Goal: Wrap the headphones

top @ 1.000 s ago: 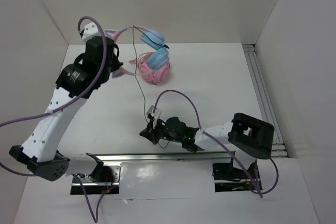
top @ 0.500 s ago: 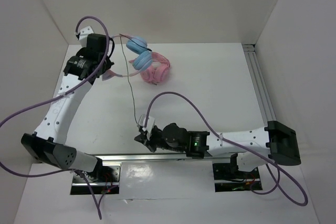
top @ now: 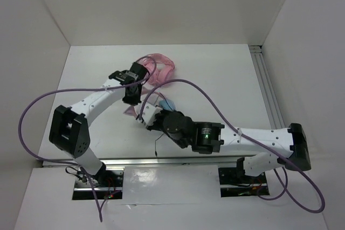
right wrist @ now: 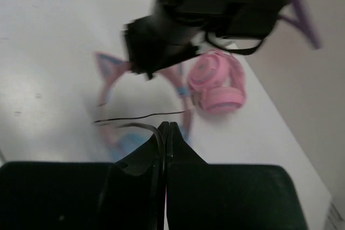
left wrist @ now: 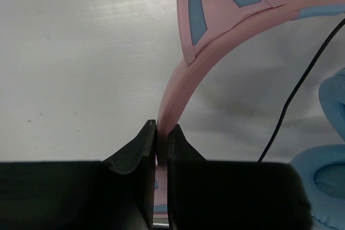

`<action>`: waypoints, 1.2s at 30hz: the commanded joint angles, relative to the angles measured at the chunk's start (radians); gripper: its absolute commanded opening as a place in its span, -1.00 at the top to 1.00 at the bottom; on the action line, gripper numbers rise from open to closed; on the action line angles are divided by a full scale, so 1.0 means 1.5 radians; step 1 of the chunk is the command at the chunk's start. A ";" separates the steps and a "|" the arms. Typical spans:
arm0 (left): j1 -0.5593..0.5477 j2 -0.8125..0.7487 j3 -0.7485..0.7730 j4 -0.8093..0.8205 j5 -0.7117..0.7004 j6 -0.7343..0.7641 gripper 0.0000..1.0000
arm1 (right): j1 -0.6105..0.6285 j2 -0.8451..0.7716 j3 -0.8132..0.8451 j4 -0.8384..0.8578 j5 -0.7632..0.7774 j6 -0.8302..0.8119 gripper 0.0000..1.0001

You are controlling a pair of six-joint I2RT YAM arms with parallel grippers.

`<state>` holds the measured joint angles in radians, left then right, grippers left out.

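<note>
The headphones [top: 168, 103] lie low over the table's middle, with a light blue ear cup showing between the two arms. My left gripper [top: 132, 96] is shut on their pink headband [left wrist: 171, 98], just below a cat ear [left wrist: 215, 4]. A blue ear cup [left wrist: 330, 179] and the thin black cable [left wrist: 302, 79] show at the right of the left wrist view. My right gripper [top: 144, 119] is held well above the headphones and is shut on the cable [right wrist: 129, 125]. The cable's loose end [top: 156, 145] trails toward the near edge. The right wrist view is blurred.
All-pink cat-ear headphones [top: 161, 65] lie behind the left gripper and also show in the right wrist view [right wrist: 218, 84]. White walls enclose the table on the left, back and right. A metal rail [top: 267, 90] runs along the right side. Purple arm cables loop over the middle.
My left arm has carried the headphones from the back left corner down to the table's middle. My right gripper has risen with the cable, to high above them.
</note>
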<state>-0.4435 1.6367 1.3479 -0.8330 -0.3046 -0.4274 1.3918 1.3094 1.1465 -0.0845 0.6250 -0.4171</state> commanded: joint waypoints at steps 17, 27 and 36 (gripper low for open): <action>-0.236 -0.260 -0.156 -0.010 0.128 0.050 1.00 | -0.386 -0.061 -0.048 0.102 0.008 -0.144 0.95; -0.245 -0.357 -0.016 -0.080 0.065 0.036 1.00 | -0.487 -0.030 -0.070 0.075 -0.194 0.007 0.95; -0.245 -0.371 0.106 -0.080 0.107 0.036 1.00 | -0.519 0.028 -0.120 0.127 -0.309 0.129 1.00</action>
<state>-0.8013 1.1049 1.4284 -0.9596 -0.2310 -0.3874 0.6472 1.3182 0.9794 0.0143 0.2218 -0.3317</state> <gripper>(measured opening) 0.185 0.008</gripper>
